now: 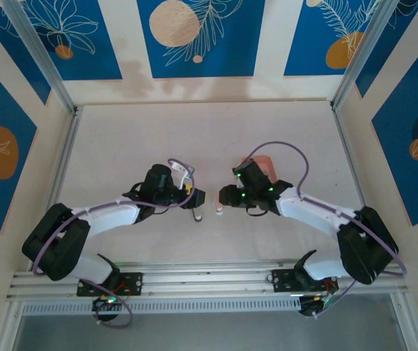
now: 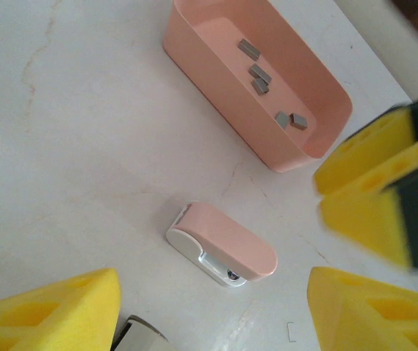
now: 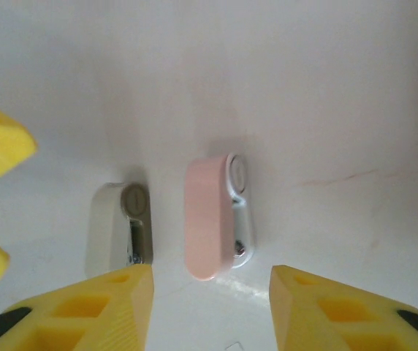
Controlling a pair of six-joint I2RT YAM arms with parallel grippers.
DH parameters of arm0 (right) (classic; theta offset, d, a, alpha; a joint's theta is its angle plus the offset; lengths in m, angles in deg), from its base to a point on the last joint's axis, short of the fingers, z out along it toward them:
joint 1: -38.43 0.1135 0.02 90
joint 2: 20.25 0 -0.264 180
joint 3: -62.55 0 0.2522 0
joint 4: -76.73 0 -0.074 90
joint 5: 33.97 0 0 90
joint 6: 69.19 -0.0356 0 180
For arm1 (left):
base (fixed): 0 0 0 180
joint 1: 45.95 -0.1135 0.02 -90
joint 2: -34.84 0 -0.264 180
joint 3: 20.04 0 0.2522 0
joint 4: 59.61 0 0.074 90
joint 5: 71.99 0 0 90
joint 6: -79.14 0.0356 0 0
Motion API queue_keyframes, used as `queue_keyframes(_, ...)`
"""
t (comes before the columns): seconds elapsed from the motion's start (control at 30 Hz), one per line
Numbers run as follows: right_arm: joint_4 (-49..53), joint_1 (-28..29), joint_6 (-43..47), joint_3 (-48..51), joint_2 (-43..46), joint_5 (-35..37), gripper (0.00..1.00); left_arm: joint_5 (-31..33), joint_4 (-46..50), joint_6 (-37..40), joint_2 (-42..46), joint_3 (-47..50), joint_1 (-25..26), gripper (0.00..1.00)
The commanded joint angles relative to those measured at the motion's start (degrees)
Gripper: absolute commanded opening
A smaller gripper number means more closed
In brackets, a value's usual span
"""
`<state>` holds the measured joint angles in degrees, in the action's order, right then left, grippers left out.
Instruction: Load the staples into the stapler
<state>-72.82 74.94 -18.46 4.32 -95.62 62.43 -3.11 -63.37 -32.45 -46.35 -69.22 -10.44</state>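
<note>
White table (image 1: pixel 158 139) under everything. L arm (image 1: pixel 107 218) and R arm (image 1: pixel 315 208) both reach in twd centre, tips close together. Pink tray (image 2: pixel 220 106) sits on the table partly behind the R wrist in top view, apart from the staplers.

L gripper (image 2: pixel 213 292): jaws wide, nothing btwn them, hanging over the table nr both staplers. R gripper (image 3: pixel 213 281): jaws apart too, nothing held, w/ the pink stapler's end just ahead of the gap.

Pink stapler (image 3: pixel 209 219) lies on its side on the table. White stapler (image 3: pixel 118 230) lies beside it, roughly parallel, not touching.

Staples (image 2: pixel 261 73): five small grey bits visible, loose on the tray floor, spread along its length.
</note>
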Motion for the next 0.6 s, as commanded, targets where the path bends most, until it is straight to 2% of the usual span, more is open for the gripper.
queue_keyframes(0.0, 7.5, -6.09, 6.84, -2.3, 4.26, 4.7, 0.49, 3.28, -0.07, -1.47, 2.9, 1.09, -1.27, 0.7)
queue_keyframes(0.1, 11.46, -16.97, 12.82, -3.77, 5.19, 4.6, 0.54, 6.81, 0.64, -2.38, 4.85, 2.16, -2.44, 0.72)
queue_keyframes(0.17, 13.06, -26.1, 14.88, -5.04, 3.35, -0.03, 0.56, 9.01, 0.15, -3.11, 6.1, 3.23, -3.41, 0.74)
queue_keyframes(0.27, 11.68, -34.11, 16.95, -5.8, -1.02, -6.15, 0.58, 11.28, -0.94, -4.08, 7.68, 4.9, -4.48, 0.75)
queue_keyframes(0.37, 9.22, -35.94, 17.71, -6.48, -5.63, -9.12, 0.58, 12.16, -1.71, -4.95, 8.86, 6.3, -5.37, 0.75)
queue_keyframes(0.57, 5.64, -34.7, 16.66, -8.3, -12.86, -14.0, 0.58, 13.69, -1.08, -4.56, 11.43, 7.84, -6.71, 0.76)
